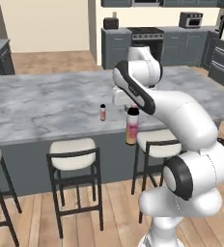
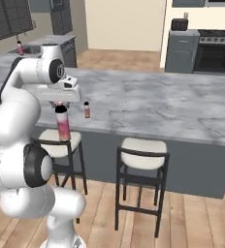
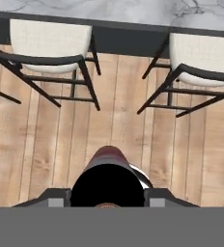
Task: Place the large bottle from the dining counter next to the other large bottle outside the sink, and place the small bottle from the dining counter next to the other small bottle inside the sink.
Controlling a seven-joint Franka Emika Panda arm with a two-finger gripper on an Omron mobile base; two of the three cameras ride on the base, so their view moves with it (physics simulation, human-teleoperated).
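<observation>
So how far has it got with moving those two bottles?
Nothing is delivered yet. In hand: the gripper holds the large bottle by its cap, lifted off the counter above the floor. Left: carry it beside the sink, then fetch the small bottle, which stands on the counter.

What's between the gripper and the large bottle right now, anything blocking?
Nothing visible. The gripper is already closed on the cap of the large bottle, which hangs over the floor, back from the dining counter and the stools. The small bottle stands on the counter, apart.
</observation>
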